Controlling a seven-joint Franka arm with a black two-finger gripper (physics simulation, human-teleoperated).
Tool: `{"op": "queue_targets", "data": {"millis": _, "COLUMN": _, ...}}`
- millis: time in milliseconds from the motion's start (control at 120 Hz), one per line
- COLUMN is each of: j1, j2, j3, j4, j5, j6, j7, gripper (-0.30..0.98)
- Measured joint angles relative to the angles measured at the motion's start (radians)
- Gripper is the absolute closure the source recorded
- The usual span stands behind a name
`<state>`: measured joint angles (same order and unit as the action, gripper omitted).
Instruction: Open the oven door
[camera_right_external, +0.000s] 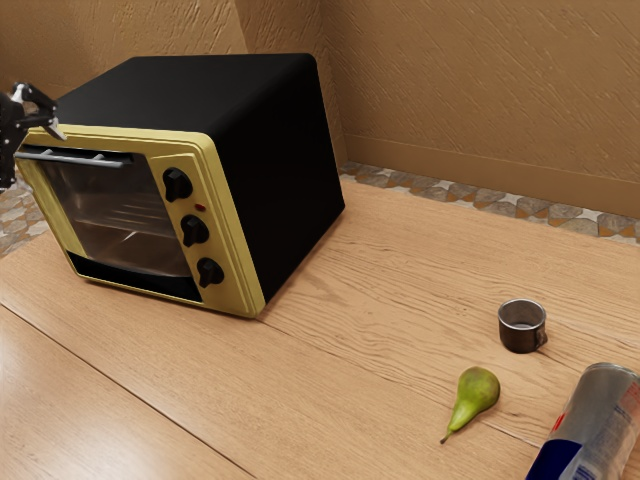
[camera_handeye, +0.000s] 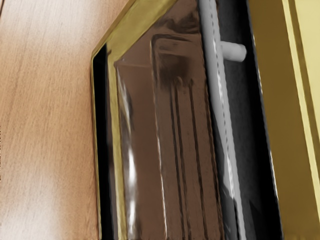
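At the exterior view's left edge, the gripper is partly cut off, beside the oven's upper front corner. Its fingers stand open, wide apart. The yellow-fronted black oven has its glass door shut, with a grey bar handle along the door's top. In the wrist view the handle and one of its mounts lie before the hand, beside the door glass. Nothing is seen held. Whether a finger touches the handle, I cannot tell.
Three black knobs line the oven's front panel. On the wooden table are a small dark metal cup, a green pear and a can, all off toward the exterior view's right. A textured wall stands behind.
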<state>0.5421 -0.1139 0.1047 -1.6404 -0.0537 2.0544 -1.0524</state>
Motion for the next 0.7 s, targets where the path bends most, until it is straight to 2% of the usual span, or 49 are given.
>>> {"op": "queue_targets", "data": {"millis": 133, "j1": 0.008, "j2": -0.048, "j3": -0.007, "j4": -0.086, "j5": 0.008, "j6": 0.053, "j7": 0.059, "gripper": 0.00}}
{"op": "queue_targets", "data": {"millis": 583, "j1": 0.021, "j2": 0.002, "j3": -0.012, "j4": -0.065, "j5": -0.010, "j6": 0.112, "j7": 0.187, "gripper": 0.00}}
{"op": "queue_targets", "data": {"millis": 617, "j1": 0.022, "j2": 0.007, "j3": -0.011, "j4": -0.060, "j5": -0.017, "j6": 0.113, "j7": 0.191, "gripper": 0.00}}
{"op": "queue_targets", "data": {"millis": 700, "j1": 0.022, "j2": 0.010, "j3": -0.008, "j4": -0.059, "j5": -0.084, "j6": 0.109, "j7": 0.173, "gripper": 0.01}}
